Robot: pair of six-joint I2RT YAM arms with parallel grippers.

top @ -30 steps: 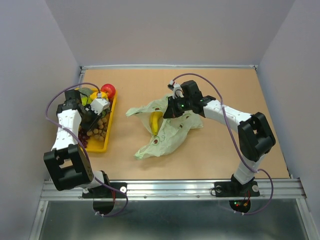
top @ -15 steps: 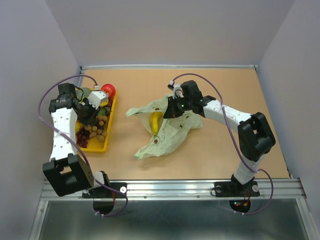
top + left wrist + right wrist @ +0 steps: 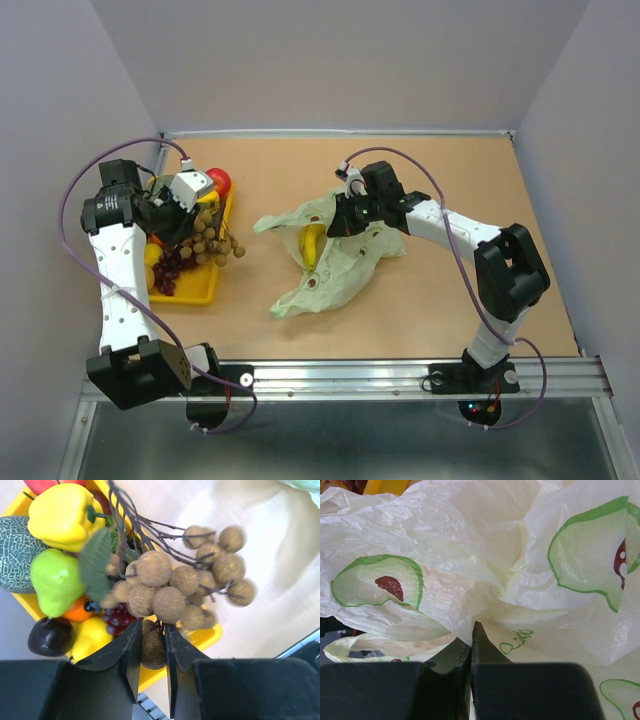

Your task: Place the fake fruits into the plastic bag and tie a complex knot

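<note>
My left gripper (image 3: 152, 641) is shut on one ball of the bunch of tan-brown balls (image 3: 170, 587), which hangs above the yellow tray's (image 3: 195, 292) right edge (image 3: 213, 243). More fake fruits lie in the tray: a yellow fruit (image 3: 60, 515), green pear (image 3: 55, 580), melon (image 3: 15, 555), purple grapes (image 3: 117, 620), an orange (image 3: 75, 614) and a red apple (image 3: 219, 181). The pale green plastic bag (image 3: 335, 270) lies mid-table with a banana (image 3: 312, 245) in its mouth. My right gripper (image 3: 471, 630) is shut on a fold of the bag (image 3: 470, 555) at its upper rim (image 3: 338, 222).
A dark plum (image 3: 50, 636) and a lemon (image 3: 92, 637) also lie in the tray. The tray sits against the table's left wall. Bare tabletop (image 3: 250, 290) separates tray and bag. A metal rail (image 3: 340, 375) runs along the near edge.
My left gripper closed on the tan-brown bunch and lifted it out of the tray, swinging it right. The right arm and the bag have not moved.
</note>
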